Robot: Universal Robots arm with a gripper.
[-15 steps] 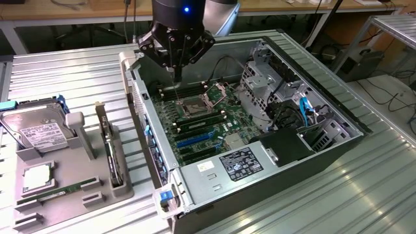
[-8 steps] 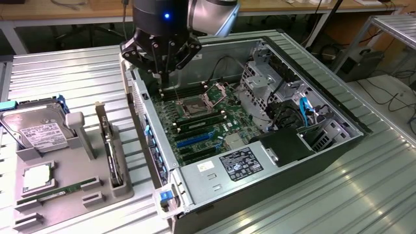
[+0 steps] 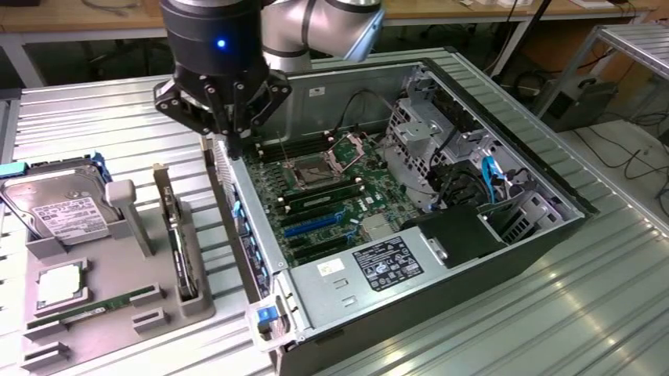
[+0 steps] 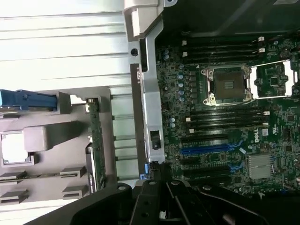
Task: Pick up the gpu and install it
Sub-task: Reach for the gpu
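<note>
GPU stands on edge in the grey holder, below your hand, on the holder's side nearest the case. Hand pressed together, empty. Card looks light, stiff, fragile: pinch the bare top edge, not components.

The gpu stands on edge in the grey holder, just outside the open case wall; inside lies the motherboard, 1 CPU socket bare, 1 blue slot free
</note>
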